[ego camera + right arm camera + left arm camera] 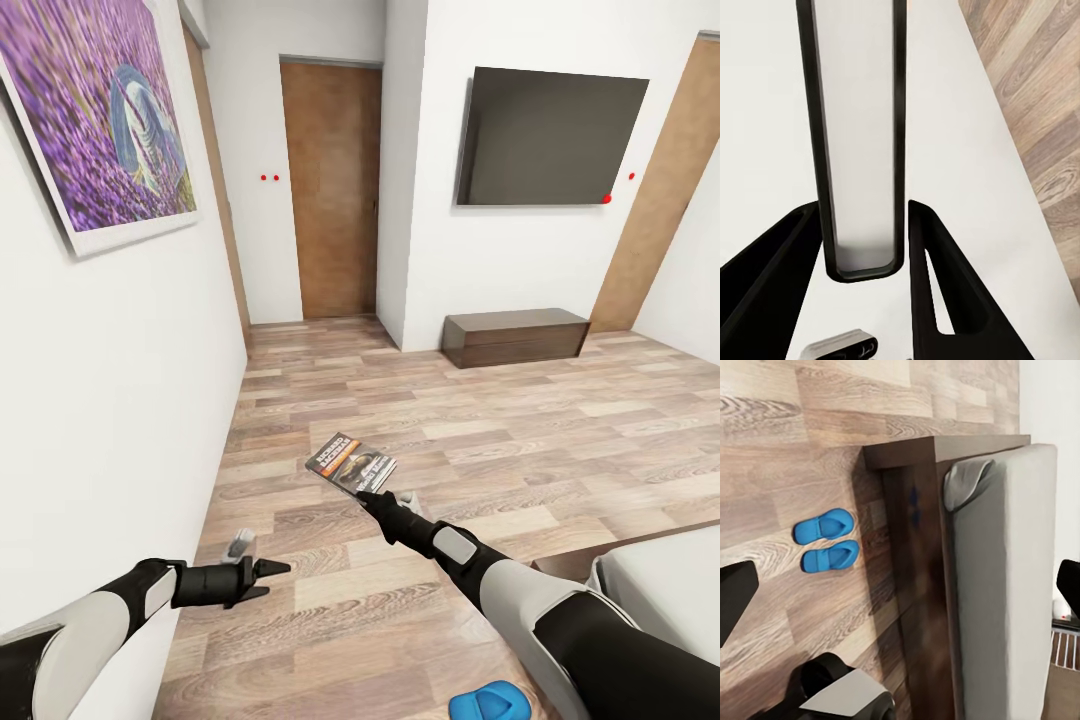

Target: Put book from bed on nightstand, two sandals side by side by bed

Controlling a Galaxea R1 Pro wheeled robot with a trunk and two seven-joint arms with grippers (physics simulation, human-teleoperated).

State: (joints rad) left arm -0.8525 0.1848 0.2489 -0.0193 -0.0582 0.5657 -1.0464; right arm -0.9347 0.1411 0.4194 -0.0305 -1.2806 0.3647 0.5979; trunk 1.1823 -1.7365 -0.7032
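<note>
Right wrist view: right gripper [862,262] jaws clamped on book [859,135]; left gripper [272,578] jaws apart, empty.

White walls enclose a light wood-plank floor [420,420]. A purple flower painting [100,120] hangs upper left, a brown wooden door [330,190] stands upper centre, and a dark flat television [550,135] hangs above a long low brown bench [515,337].

Bed [655,590] cut off by head view's lower right edge; 1 sandal [487,701] cropped at bottom edge; book [351,463] title text illegible.
</note>
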